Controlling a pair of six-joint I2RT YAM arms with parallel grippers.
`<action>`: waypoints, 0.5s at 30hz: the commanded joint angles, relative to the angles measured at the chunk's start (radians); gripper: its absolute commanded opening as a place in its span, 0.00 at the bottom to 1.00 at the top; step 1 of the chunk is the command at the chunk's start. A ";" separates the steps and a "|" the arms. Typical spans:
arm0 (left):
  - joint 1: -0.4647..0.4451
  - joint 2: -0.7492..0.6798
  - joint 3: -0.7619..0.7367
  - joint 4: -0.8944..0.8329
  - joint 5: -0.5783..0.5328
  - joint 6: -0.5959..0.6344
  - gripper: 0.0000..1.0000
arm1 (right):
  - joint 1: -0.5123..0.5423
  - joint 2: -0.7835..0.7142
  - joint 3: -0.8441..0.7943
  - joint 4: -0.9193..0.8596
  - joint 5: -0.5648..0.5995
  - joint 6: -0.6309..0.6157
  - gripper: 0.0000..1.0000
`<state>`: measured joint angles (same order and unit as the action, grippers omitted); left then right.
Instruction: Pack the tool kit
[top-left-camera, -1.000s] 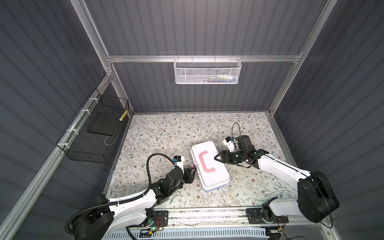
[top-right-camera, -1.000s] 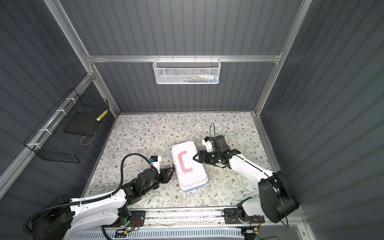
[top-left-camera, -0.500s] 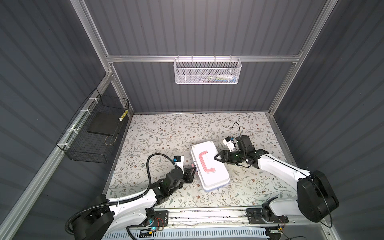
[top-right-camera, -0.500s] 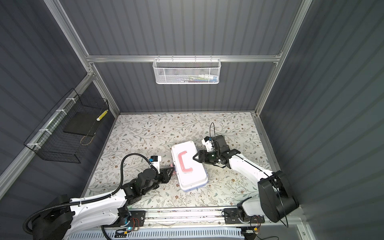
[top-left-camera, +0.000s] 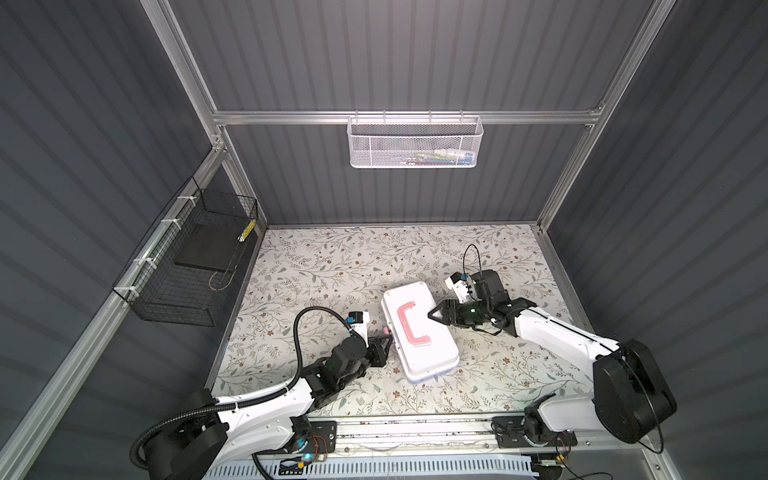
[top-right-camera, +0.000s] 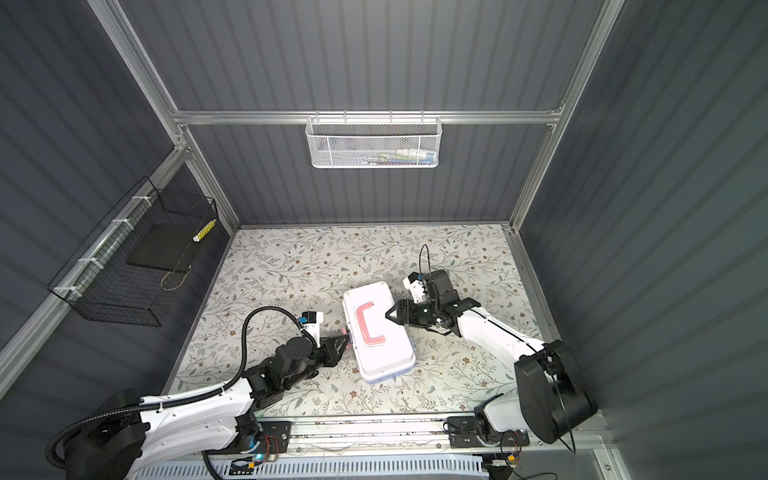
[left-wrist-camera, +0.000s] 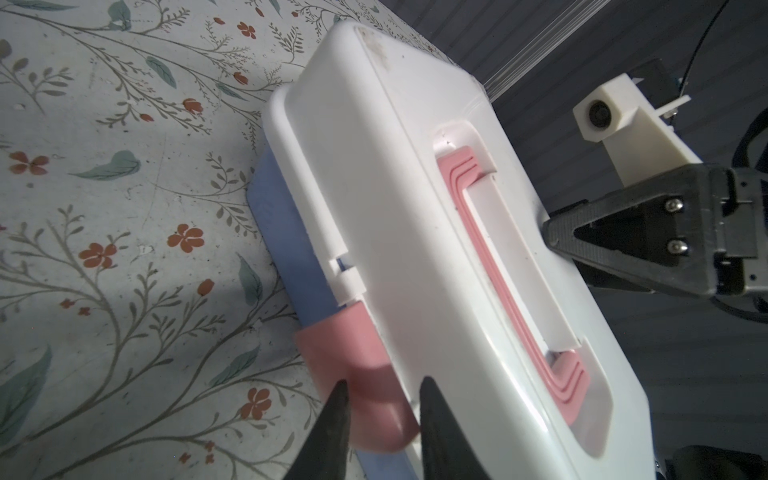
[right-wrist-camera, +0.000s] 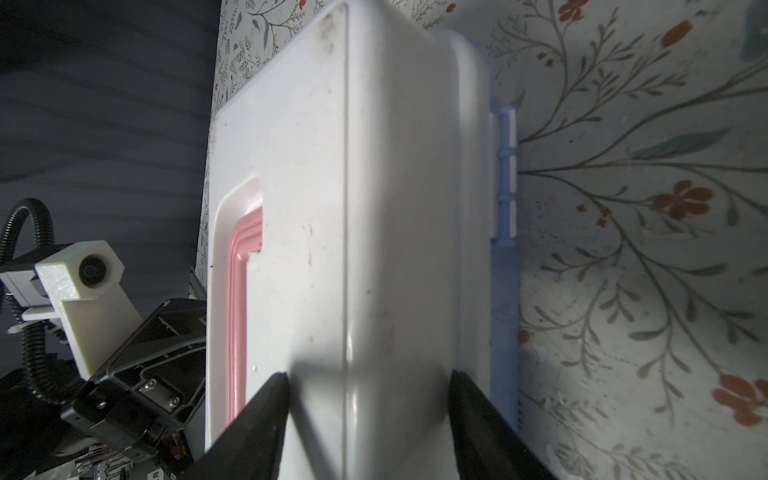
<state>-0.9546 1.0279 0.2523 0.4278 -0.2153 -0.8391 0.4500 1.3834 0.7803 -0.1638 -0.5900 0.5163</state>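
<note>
Nothing has visibly shifted over the last second. Lying mid-surface between both arms, the tool kit is closed. I see the right tool clamped across the lid at its hinge-side edge, apparently steadying it, while the left tool pinches the pink latch, likely to snap it home.

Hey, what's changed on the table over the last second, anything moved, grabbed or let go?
Nothing visibly changed. The left gripper still pinches the pink latch, the right gripper still grips the lid edge of the tool kit, and the closed kit has not shifted.
</note>
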 joint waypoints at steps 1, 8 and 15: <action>-0.002 0.001 0.038 0.011 0.007 0.037 0.29 | 0.024 0.034 -0.005 -0.017 -0.072 0.001 0.62; -0.003 0.015 0.053 0.003 0.007 0.049 0.27 | 0.023 0.038 -0.013 -0.007 -0.076 0.005 0.62; -0.004 0.039 0.059 0.006 0.016 0.049 0.24 | 0.024 0.040 -0.013 -0.004 -0.076 0.005 0.62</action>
<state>-0.9546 1.0580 0.2817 0.4282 -0.2115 -0.8154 0.4465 1.3891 0.7803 -0.1535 -0.5964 0.5163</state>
